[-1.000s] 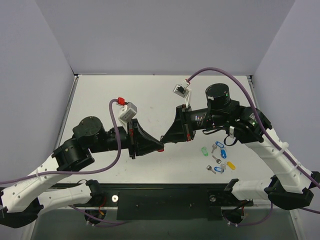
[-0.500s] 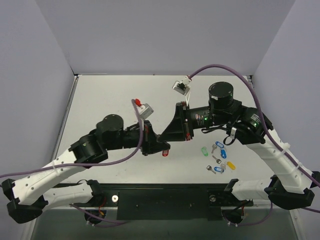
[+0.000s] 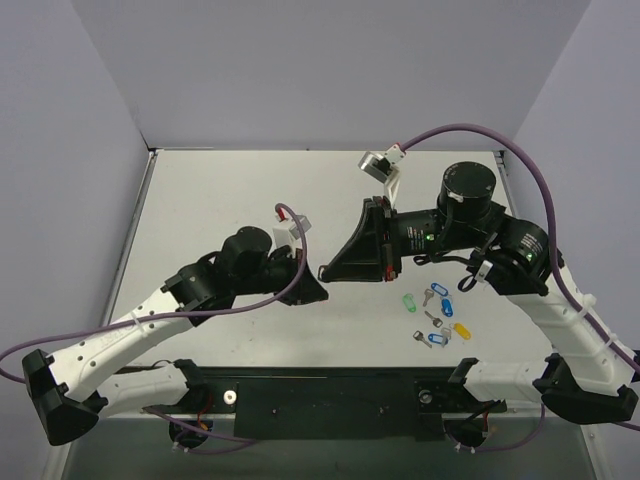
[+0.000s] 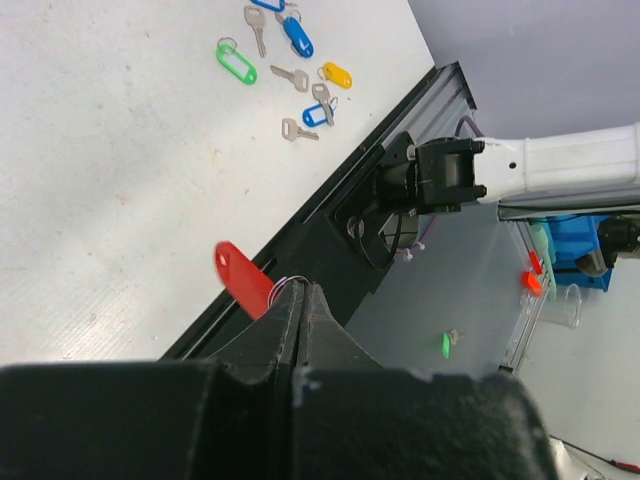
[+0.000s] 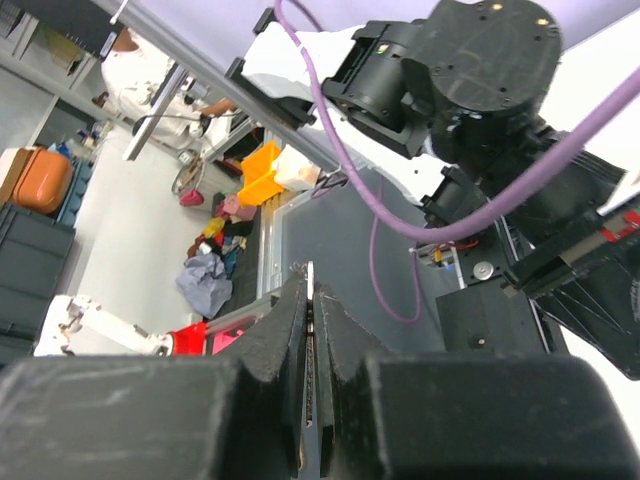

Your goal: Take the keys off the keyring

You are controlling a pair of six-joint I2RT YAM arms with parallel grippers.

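In the left wrist view the red tag (image 4: 243, 280) sticks out to the left of my left gripper (image 4: 300, 290), held above the table's front edge. The gripper is shut on the tag's thin metal ring (image 4: 285, 284). No key shows on the ring there. My right gripper (image 5: 311, 285) is shut on a thin silvery key (image 5: 311, 275), seen edge-on between the jaws. In the top view the left gripper (image 3: 318, 292) and right gripper (image 3: 324, 272) are tip to tip over the table's middle. The tag is hidden there, but the key's end shows at the right gripper's tip.
Loose tags and keys lie on the white table (image 3: 220, 200) at the front right: a green tag (image 3: 408, 301), a blue tag (image 3: 445, 298), a yellow tag (image 3: 461, 329) and a second blue tag (image 3: 434, 341). A black rail (image 3: 330, 395) runs along the near edge.
My left arm has stretched right and turned, and the red tag that showed under its tip is now hidden in the top view. The right arm's body shifted right; its tip stayed put.
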